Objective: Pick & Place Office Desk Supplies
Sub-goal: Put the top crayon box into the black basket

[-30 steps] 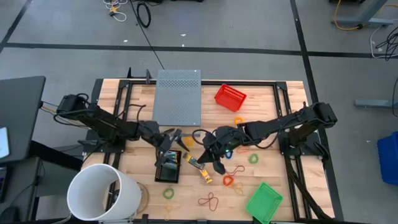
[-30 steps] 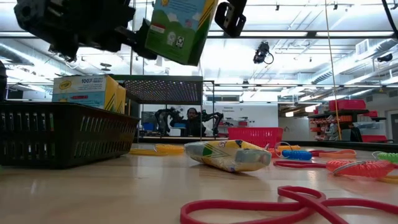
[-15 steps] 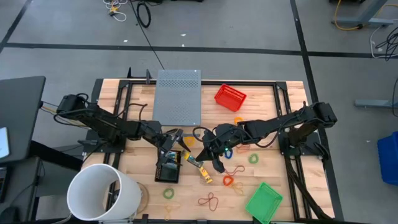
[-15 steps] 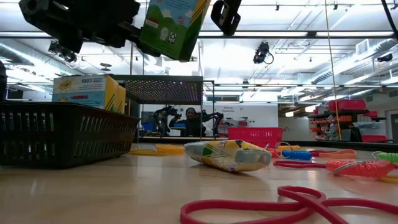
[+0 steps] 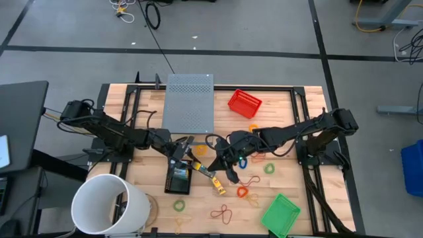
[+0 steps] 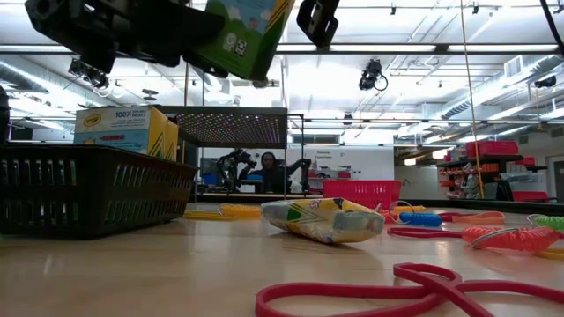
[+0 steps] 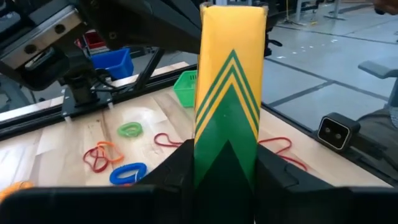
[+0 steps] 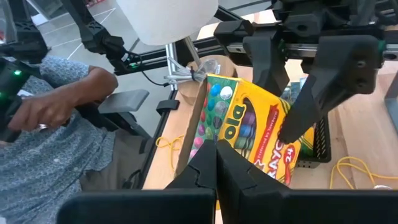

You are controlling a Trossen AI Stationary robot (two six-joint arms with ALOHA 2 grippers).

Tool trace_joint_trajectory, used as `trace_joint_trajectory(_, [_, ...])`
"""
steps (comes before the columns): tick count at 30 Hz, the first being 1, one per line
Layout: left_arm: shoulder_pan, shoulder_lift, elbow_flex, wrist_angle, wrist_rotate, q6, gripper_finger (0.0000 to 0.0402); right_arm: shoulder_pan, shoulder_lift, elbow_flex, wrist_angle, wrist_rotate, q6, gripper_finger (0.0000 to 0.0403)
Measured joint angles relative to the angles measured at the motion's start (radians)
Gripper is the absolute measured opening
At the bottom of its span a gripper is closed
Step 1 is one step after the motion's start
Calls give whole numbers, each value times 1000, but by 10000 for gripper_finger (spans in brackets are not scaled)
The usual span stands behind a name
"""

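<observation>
1. Place step: left gripper [image 7: 225, 180] jaws clamp the crayon box [image 7: 229, 93], mid-frame in high view above the black basket [image 5: 179, 178].
2. Right gripper [image 5: 229, 160] jaws closed, still holding the box's edge, just right.
3. Next, probably: lower box into basket.

In the low view, the top edge cuts off the yellow-and-green cardboard crayon box [image 6: 247, 35] held in the air, along with the dark arm parts around it. In the left wrist view, that box's lower end is hidden between the dark fingers [image 7: 177, 174]. From above, the black mesh basket [image 5: 179, 177] is partly covered by the left arm, so its contents are too small to tell.
</observation>
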Motion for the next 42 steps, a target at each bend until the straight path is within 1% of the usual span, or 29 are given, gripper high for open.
trace_joint_trajectory(5, [0,0,0,10,5,-6,108,-3,0,0,14,-14,-5,1])
trace_joint_trajectory(8, [-2,0,-2,11,13,-37,108,-2,0,0,24,-9,-29,13])
trace_joint_trajectory(11, [-9,0,-2,-7,5,-58,108,-1,0,0,24,-7,-57,36])
trace_joint_trajectory(13, [-20,0,-2,-22,-21,-63,108,0,0,0,27,-2,-77,53])
trace_joint_trajectory(17, [-42,0,-2,-16,-70,-26,108,1,0,0,31,-7,-126,90])
trace_joint_trajectory(19, [-50,1,-4,26,-65,-21,108,4,0,1,37,-20,-158,107])
trace_joint_trajectory(24, [-53,2,-5,136,9,-54,108,14,-4,5,75,-49,-199,136])
trace_joint_trajectory(29, [-54,2,-6,189,7,-98,108,31,-10,3,134,-49,-239,150])
trace_joint_trajectory(30, [-58,2,-16,226,-2,-114,108,33,-16,3,143,-47,-251,150])
trace_joint_trajectory(33, [-57,2,-83,449,-17,-169,108,37,-30,4,187,-40,-281,151])
trace_joint_trajectory(36, [-43,-1,-150,685,-44,-210,108,37,-46,1,168,-64,-291,151])
trace_joint_trajectory(37, [-38,-5,-170,727,-54,-217,108,39,-47,-1,153,-67,-290,151])
trace_joint_trajectory(38, [-34,-5,-187,746,-54,-228,108,41,-49,-4,141,-73,-290,151])
trace_joint_trajectory(42, [-33,-2,-244,714,-64,-237,108,44,-62,0,162,-73,-289,151])
